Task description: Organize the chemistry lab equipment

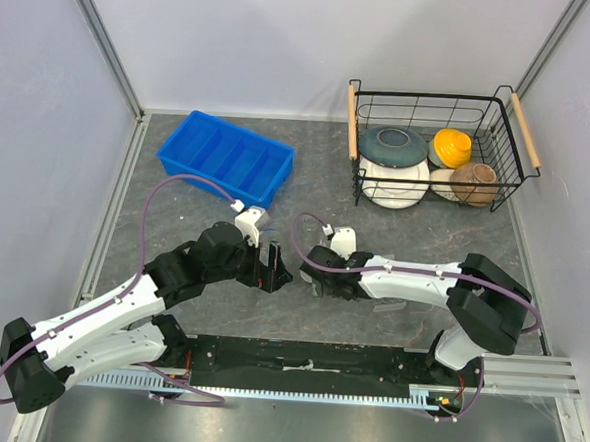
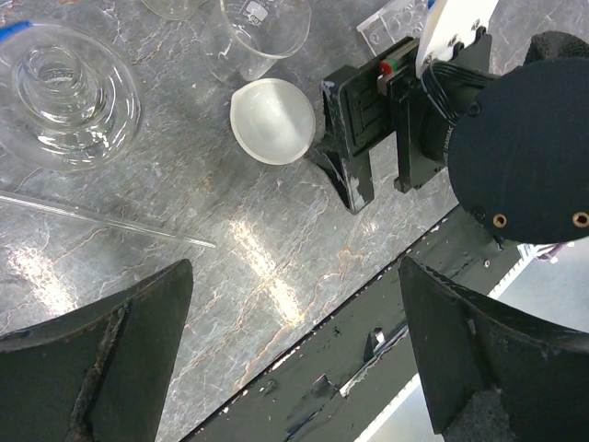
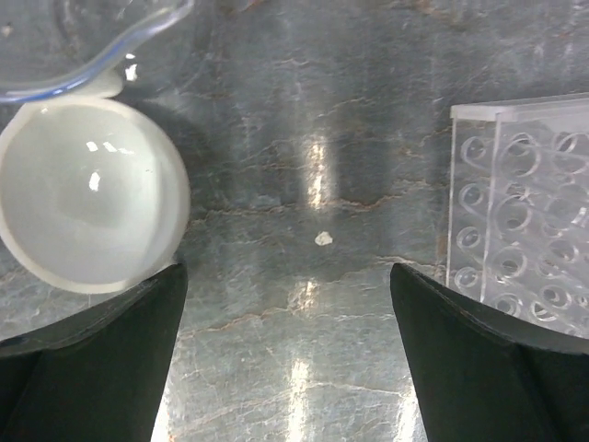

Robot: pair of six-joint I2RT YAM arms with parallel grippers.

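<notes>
In the left wrist view a white round dish (image 2: pixel 271 120) lies on the table, with a clear glass beaker (image 2: pixel 262 32) just beyond it. A wider clear glass vessel (image 2: pixel 64 97) is at the left and a thin glass rod (image 2: pixel 101 218) lies near it. My left gripper (image 2: pixel 294 368) is open and empty above the middle of the table. In the right wrist view the white dish (image 3: pixel 87 189) is at the left under a beaker rim (image 3: pixel 74 46), and the clear plastic tube rack (image 3: pixel 525 212) is at the right. My right gripper (image 3: pixel 290 368) is open and empty between them.
A blue divided tray (image 1: pixel 227 157) sits at the back left. A wire basket (image 1: pixel 437 107) at the back right holds ceramic bowls and plates. The two grippers, left (image 1: pixel 273 272) and right (image 1: pixel 316 279), are close together mid-table. A black rail (image 1: pixel 307 360) runs along the near edge.
</notes>
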